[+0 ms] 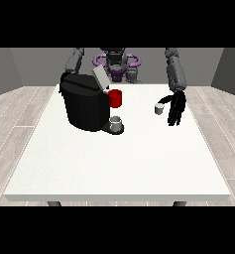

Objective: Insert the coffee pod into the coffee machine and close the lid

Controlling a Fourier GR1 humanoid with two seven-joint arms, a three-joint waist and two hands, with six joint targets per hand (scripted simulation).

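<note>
A black coffee machine (83, 103) stands on the white table (119, 158) at the left, its grey lid (100, 78) tilted up and open. A small grey cup (116, 122) sits on its drip base. The small white coffee pod (159, 108) rests on the table right of centre. The hand at the view's right (176, 108) hangs just right of the pod, fingers straight and pointing down, thumb near the pod but not closed round it. The other hand is hidden behind the machine.
The machine's red pod holder is at its top beside the open lid, above the grey cup. The robot's torso (116, 62) is at the far table edge. Bare table surface stretches toward the camera.
</note>
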